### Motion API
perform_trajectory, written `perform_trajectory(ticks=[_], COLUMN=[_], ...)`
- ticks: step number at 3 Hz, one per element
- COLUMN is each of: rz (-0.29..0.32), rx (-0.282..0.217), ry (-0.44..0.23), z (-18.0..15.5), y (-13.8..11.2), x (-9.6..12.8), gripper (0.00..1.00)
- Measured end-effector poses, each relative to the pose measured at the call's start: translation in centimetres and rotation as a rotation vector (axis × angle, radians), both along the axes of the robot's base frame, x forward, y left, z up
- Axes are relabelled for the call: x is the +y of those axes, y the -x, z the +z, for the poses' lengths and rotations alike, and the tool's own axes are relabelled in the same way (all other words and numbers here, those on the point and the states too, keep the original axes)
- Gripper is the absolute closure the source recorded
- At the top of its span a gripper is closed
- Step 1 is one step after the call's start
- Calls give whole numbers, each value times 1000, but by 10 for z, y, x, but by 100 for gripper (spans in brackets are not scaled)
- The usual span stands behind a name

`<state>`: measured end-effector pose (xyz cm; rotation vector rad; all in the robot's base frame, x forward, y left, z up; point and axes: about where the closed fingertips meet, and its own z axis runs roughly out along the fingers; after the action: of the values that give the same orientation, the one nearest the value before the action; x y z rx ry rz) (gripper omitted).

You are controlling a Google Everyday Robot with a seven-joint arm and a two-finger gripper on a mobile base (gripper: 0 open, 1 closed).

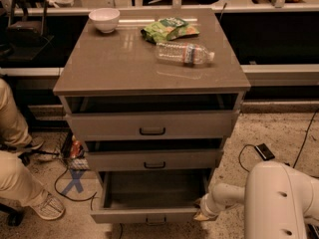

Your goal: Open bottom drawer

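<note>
The bottom drawer is the lowest of three grey fronts in the cabinet. It is pulled well out, showing its empty grey box, with a small black loop handle on its narrow front. The middle drawer and top drawer stand slightly out. My gripper is at the end of the white arm, low at the right front corner of the bottom drawer, beside or touching it.
On the cabinet top lie a white bowl, a green snack bag and a plastic water bottle. A seated person's legs and shoe are at the left. Cables and a black device lie on the floor.
</note>
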<state>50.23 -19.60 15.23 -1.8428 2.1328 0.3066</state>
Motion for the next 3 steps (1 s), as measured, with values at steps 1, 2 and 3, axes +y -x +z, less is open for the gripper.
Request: perform_trajectory(ticks=[1, 2, 3], rz=[1, 2, 24], rx=[3, 6, 15], ry=[-1, -2, -3], z=[-1, -3, -4], y=[1, 3, 14], x=[1, 2, 3], gripper=[59, 35, 12])
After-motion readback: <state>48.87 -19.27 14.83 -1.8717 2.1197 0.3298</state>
